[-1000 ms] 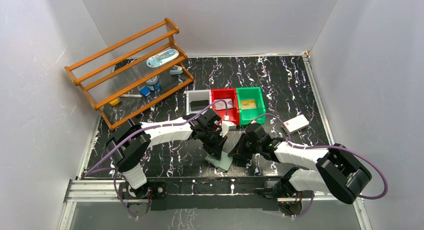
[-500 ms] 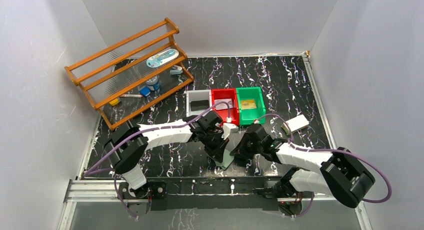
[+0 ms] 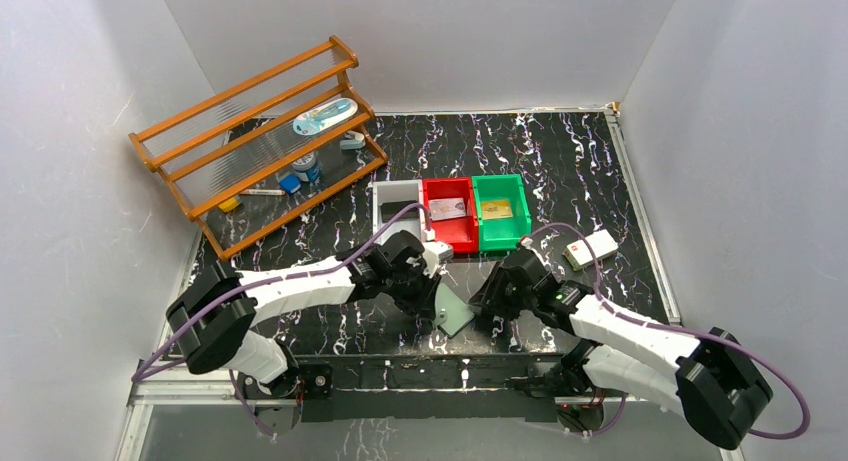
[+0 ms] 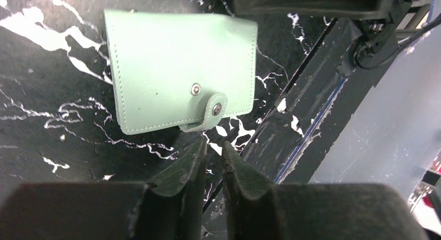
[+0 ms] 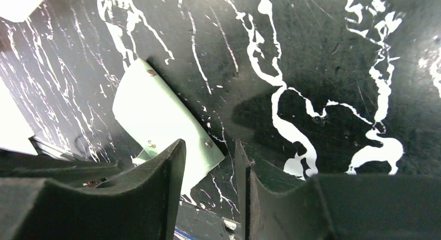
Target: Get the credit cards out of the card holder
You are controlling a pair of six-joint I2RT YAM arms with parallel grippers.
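The card holder (image 3: 455,312) lies folded shut on the black table near the front edge, between my two grippers. In the left wrist view the grey-green card holder (image 4: 179,73) shows its snap tab (image 4: 213,109) curled over the near edge. My left gripper (image 4: 213,146) hovers just short of that tab, its jaws a narrow gap apart with nothing between them. My right gripper (image 5: 208,146) is open, with a corner of the card holder (image 5: 156,115) showing in the gap. One pale credit card (image 3: 448,208) lies in the red bin, and another credit card (image 3: 497,210) in the green bin.
Grey bin (image 3: 384,196), red bin (image 3: 446,185) and green bin (image 3: 500,181) stand in a row mid-table. A white box with a red mark (image 3: 590,249) lies to the right. A wooden rack (image 3: 260,141) with small items stands at the back left. The table's metal front rail (image 3: 420,373) runs close in front of the holder.
Both grippers have opened and let go of the card holder, which now lies flat on the table. The left arm has drawn back to the left, and the right arm has backed off slightly.
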